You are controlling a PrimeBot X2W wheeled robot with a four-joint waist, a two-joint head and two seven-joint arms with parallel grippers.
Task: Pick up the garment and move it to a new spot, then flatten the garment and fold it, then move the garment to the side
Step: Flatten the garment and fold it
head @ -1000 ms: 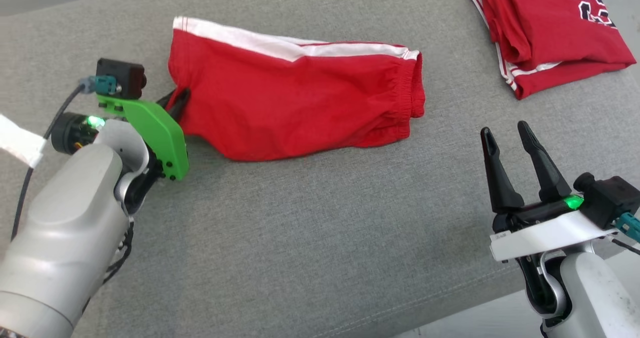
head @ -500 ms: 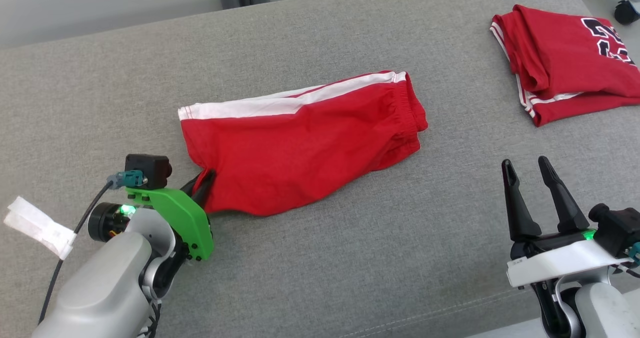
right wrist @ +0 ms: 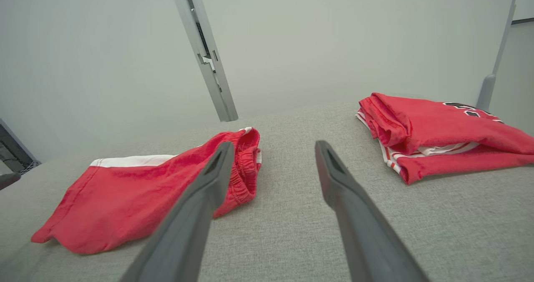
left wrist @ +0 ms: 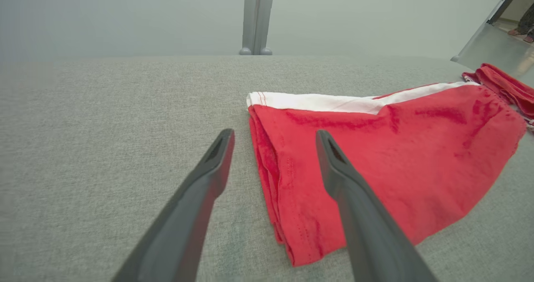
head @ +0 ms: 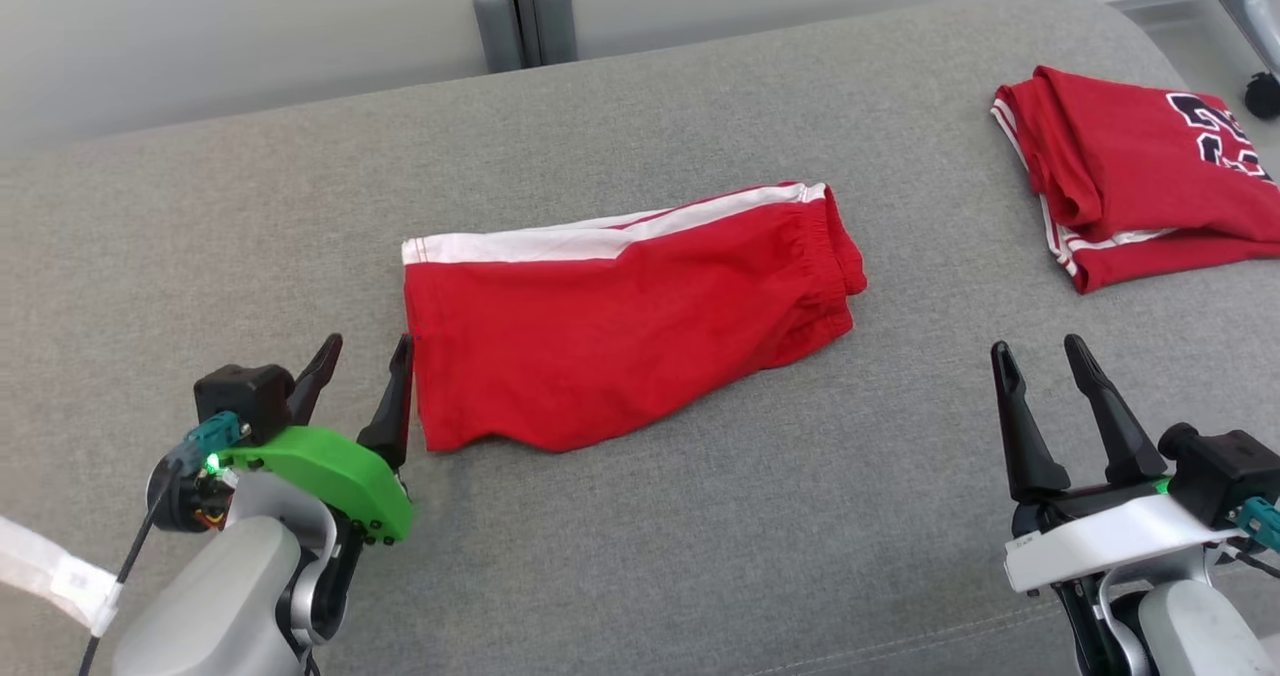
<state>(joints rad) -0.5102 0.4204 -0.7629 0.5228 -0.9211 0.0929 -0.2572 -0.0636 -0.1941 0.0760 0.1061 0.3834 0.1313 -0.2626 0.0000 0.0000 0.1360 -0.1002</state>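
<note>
Landmark: red shorts point(head: 620, 336), the task garment.

- Shorts lie flat on the grey upholstered surface point(head: 700, 556), near the middle of it. The white side stripe runs along the edge farthest from the robot. The elastic waistband is at the end toward the robot's right and the leg hem at the end toward its left. Several cloth layers are stacked at the hem end, so the shorts are folded over on themselves. A few shallow creases show, with no bunching.
- Left tool point(head: 369, 342): fingers spread wide, nothing between them. It sits at the hem end of the shorts. The finger nearer the shorts stands just beside the hem edge; contact cannot be told. In the left wrist view that finger overlaps the red cloth, and the other is over bare grey fabric.
- Right tool point(head: 1037, 345): fingers spread, holding nothing. It is well apart from the shorts, past the waistband end and on the robot's side of it, fingers pointing away from the robot.
- Folded red jersey point(head: 1140, 176) with white trim and dark print lies on the same surface, beyond the waistband end and well apart from the shorts.
- Grey post point(head: 523, 11) stands behind the surface, on the far side of the shorts.
</note>
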